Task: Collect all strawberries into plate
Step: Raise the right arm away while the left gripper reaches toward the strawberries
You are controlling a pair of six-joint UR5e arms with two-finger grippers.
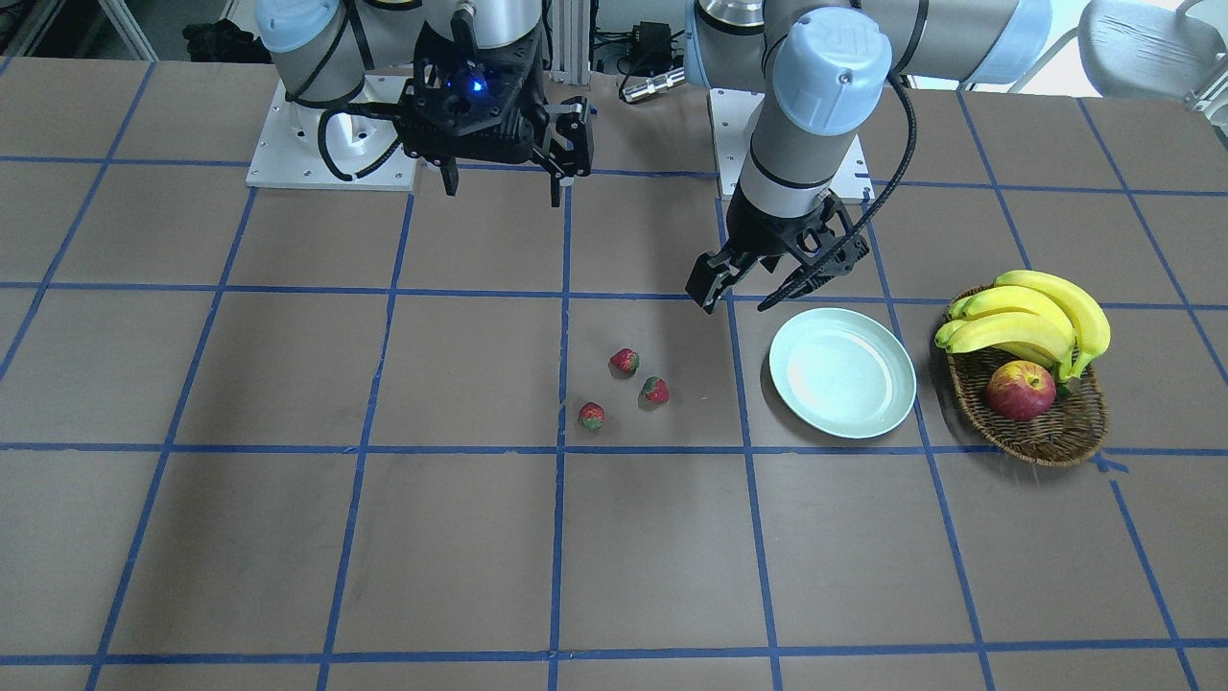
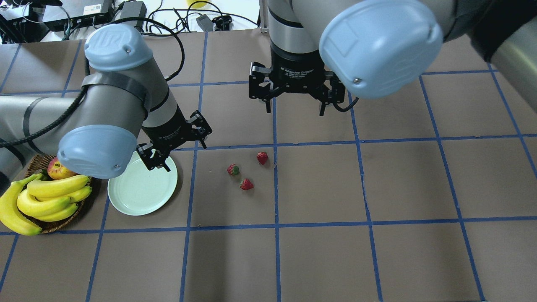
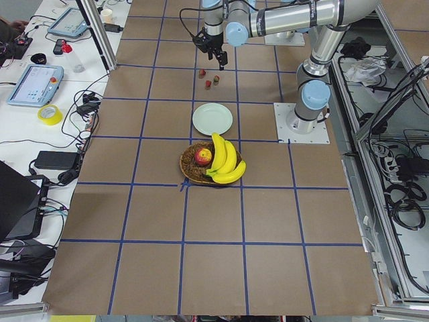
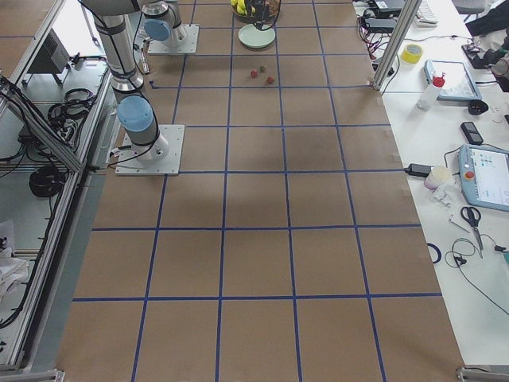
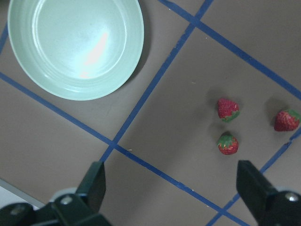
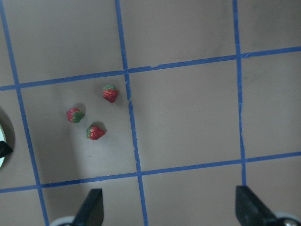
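Three strawberries [image 1: 625, 361] [image 1: 656, 391] [image 1: 591, 416] lie close together on the brown table, apart from the plate. They also show in the overhead view [image 2: 262, 157] [image 2: 233, 169] [image 2: 246, 184]. The empty mint-green plate [image 1: 842, 372] [image 2: 142, 193] lies beside them. My left gripper [image 1: 737, 307] [image 2: 178, 157] is open and empty, hovering over the plate's edge on the strawberry side. Its wrist view shows the plate [image 5: 75, 47] and the strawberries [image 5: 228, 109]. My right gripper [image 1: 503, 197] [image 2: 294, 112] is open and empty, raised above the table near the strawberries [image 6: 95, 133].
A brown wicker basket [image 1: 1046, 437] [image 2: 63, 222] stands just beyond the plate, away from the strawberries. It holds a bunch of bananas [image 1: 1036, 321] and a red-yellow apple [image 1: 1020, 391]. Blue tape lines grid the table. The arms' white base plates sit at the robot's edge.
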